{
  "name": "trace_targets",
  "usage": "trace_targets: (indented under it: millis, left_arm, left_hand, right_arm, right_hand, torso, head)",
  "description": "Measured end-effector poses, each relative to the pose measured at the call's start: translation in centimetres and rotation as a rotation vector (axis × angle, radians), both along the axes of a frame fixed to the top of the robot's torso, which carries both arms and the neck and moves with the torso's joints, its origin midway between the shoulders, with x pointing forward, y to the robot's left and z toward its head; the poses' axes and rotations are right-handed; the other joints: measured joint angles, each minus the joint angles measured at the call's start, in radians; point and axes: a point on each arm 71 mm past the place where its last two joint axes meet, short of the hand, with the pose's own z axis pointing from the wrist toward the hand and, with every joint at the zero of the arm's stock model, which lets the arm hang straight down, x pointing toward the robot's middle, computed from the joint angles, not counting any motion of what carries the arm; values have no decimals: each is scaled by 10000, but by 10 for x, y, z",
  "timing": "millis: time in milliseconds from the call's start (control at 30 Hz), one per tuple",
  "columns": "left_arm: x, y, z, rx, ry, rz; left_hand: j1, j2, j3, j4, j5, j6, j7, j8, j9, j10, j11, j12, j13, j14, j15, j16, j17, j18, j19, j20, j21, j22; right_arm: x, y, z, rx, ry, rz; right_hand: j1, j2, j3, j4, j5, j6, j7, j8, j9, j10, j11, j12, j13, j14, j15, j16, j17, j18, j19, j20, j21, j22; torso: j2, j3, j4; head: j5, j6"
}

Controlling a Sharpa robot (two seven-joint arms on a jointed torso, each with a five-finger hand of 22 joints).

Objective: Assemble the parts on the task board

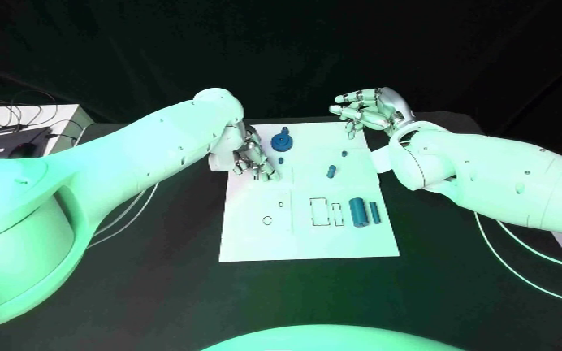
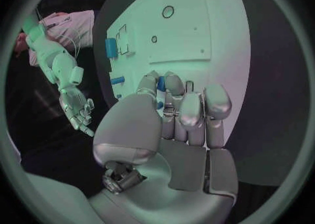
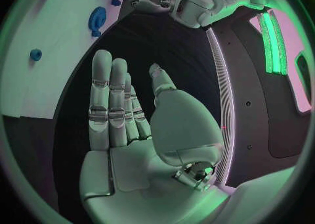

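The white task board (image 1: 304,237) lies mid-table. My left hand (image 1: 253,156) hangs over its far left corner, fingertips pointing down at the board. A small blue part (image 1: 281,160) sits right at those fingertips and shows in the gap between thumb and fingers (image 2: 160,83); I cannot tell whether it is pinched. A round blue knobbed part (image 1: 283,141) stands just beyond it. My right hand (image 1: 373,109) hovers past the far right corner, fingers spread and empty (image 3: 131,113). Two big blue cylinders (image 1: 365,212) lie near the right edge. A small cylinder (image 1: 333,171) and a peg (image 1: 344,153) are further back.
Outlined slots (image 1: 320,211) and a small round hole (image 1: 267,221) mark the board's near half. A white box (image 1: 41,127) with cables stands at the table's far left. Black tabletop surrounds the board.
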Motion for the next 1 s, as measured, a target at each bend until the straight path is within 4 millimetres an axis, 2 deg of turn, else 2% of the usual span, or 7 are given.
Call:
trace_targets:
  millis: [333,433,500,567,800,900,1000]
  left_arm:
    - [0,8,0,13,-14,124]
    - [-1,11,1,14,-21,132]
    - [-2,12,1,4,-29,112]
    - [-3,13,2,-11,-41,93]
    - [-7,13,9,-271,-121,-23]
    - [-9,13,15,-526,-202,-42]
    - [-11,15,23,-817,-333,1]
  left_hand:
    - [-53,53,-146,42,-379,-1,0,100,114,-1,0,0,18,0,0,0,35,0,36,-37,0,33]
    - [-53,53,-174,69,-656,-1,1,144,149,0,0,0,18,0,0,0,46,0,36,-37,0,42]
    - [-88,88,-174,69,-1163,-1,1,145,177,0,0,0,27,0,0,0,46,0,36,-37,0,42]
    - [-99,85,-171,73,-1459,-2,1,187,204,-1,0,0,27,0,0,0,46,0,36,-37,0,42]
    - [-363,-179,-36,264,-2842,-42,42,253,305,32,31,41,27,0,0,0,45,0,36,-37,0,50]
    - [-426,-242,78,378,-3248,-80,79,258,341,32,31,41,26,0,0,0,45,0,36,-37,0,50]
    - [-466,-282,203,414,-3338,-121,119,253,317,26,37,41,26,0,0,0,26,0,36,-37,0,30]
  right_arm:
    - [0,-1,0,-7,-1,-18]
    - [0,-1,0,-11,-1,-27]
    - [0,-2,0,-14,-1,-35]
    - [0,-2,0,-16,0,-39]
    - [0,-4,-1,-30,19,-74]
    - [0,-5,-2,-38,41,-93]
    - [-1,-6,-4,-47,68,-114]
  right_hand:
    - [0,0,0,0,0,1,-2,0,0,1,0,0,0,0,0,0,-1,-6,0,0,0,-25]
    - [0,0,0,0,0,2,-3,0,0,1,1,0,0,0,0,0,-1,-8,0,0,0,-25]
    - [0,0,0,0,0,2,-3,0,0,1,1,0,0,0,0,0,-1,-10,0,0,0,-25]
    - [0,0,0,0,0,3,-4,0,0,1,1,0,0,0,0,0,-1,-11,0,0,0,-25]
    - [0,0,0,0,0,4,-5,0,0,-21,-21,0,1,0,0,0,-2,-1,0,0,0,-35]
    - [0,0,0,0,0,4,-6,0,0,-24,-24,0,0,0,0,0,-1,77,0,0,0,-36]
    - [0,0,0,0,0,4,-7,0,0,-24,-24,0,0,0,0,0,-1,91,0,0,0,-36]
  torso:
    - [-11,5,3]
    - [-15,3,8]
    - [-16,1,11]
    - [-20,-1,13]
    - [-25,-8,13]
    - [-28,-8,12]
    - [-31,-8,12]
  head:
    - [1,12]
    - [5,17]
    - [6,27]
    - [7,38]
    - [34,68]
    - [43,88]
    - [58,110]
